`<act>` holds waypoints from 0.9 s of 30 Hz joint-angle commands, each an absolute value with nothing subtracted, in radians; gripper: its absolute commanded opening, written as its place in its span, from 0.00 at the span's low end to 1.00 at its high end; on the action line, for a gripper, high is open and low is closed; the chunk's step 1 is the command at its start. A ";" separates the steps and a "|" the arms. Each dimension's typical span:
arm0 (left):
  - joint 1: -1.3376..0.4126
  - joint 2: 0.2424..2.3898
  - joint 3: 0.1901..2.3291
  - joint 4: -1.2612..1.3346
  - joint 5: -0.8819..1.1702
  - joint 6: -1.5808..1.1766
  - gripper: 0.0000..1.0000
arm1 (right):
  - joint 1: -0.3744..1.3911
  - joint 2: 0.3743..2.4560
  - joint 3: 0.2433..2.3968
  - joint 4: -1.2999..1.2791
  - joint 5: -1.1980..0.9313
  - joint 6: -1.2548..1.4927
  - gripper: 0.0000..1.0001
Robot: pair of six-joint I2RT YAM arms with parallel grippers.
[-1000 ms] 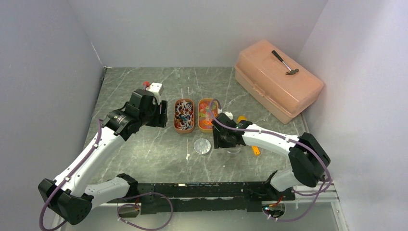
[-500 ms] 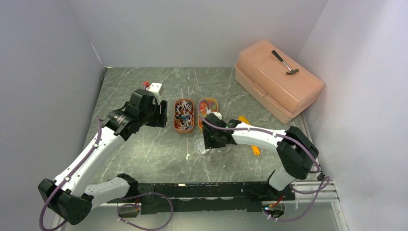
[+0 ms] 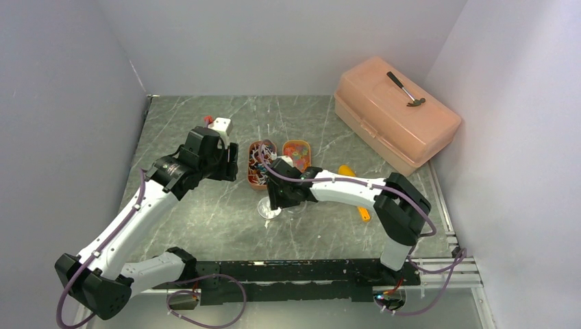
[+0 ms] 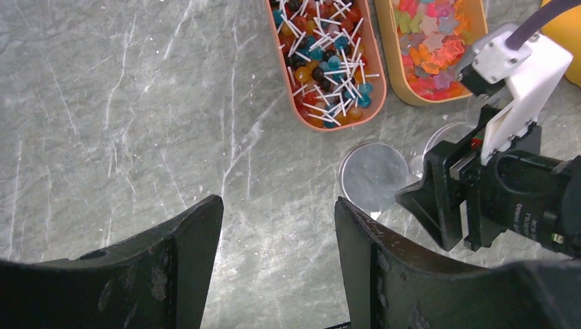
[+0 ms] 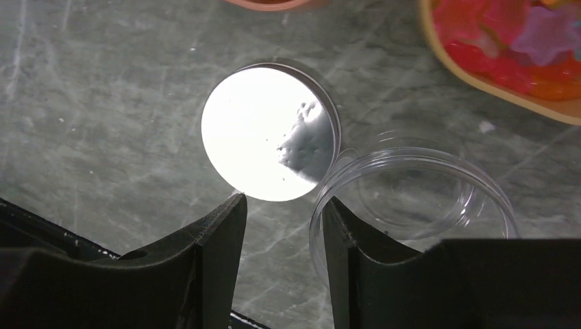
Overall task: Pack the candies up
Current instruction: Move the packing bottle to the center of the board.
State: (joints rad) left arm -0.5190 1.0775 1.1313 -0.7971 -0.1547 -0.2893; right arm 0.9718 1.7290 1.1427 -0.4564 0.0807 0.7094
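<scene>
Candies: the candies (image 4: 329, 62) lie in two orange oval trays, side by side at the middle of the table (image 3: 205, 219).
Stick tray: the stick tray (image 4: 340, 126) holds ball sweets on white sticks.
Gummy tray: the gummy tray (image 4: 419, 103), nearer the right edge, holds star-shaped gummies.
Lid: the round lid (image 5: 270, 130) lies flat, just on the near-edge side of the stick tray.
Jar: the clear jar (image 5: 411, 154) stands upright beside the lid, their rims meeting.
Right gripper: the right gripper (image 5: 282, 202) is low over the lid and jar. Its fingers are spread and pinch nothing. One finger is at the jar's rim, and I cannot tell whether it touches.
Left gripper: the left gripper (image 4: 277, 202) hangs over bare table between the trays and the left edge, fingers spread wide with nothing between them.
Far right corner: a peach toolbox (image 3: 397, 113) with a hammer (image 3: 406, 89) on top.
Scoop: an orange scoop (image 3: 364, 214) lies on the right-edge side of the jar.
</scene>
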 commanded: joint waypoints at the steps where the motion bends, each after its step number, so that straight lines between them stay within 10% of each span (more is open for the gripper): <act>1: -0.523 1.076 1.125 -0.784 -0.168 -0.274 0.66 | 0.996 1.742 1.211 -0.445 0.075 0.715 0.48; 27: -0.527 1.040 1.118 -0.774 -0.165 -0.289 0.66 | 0.976 1.288 1.080 -0.748 0.409 0.688 0.52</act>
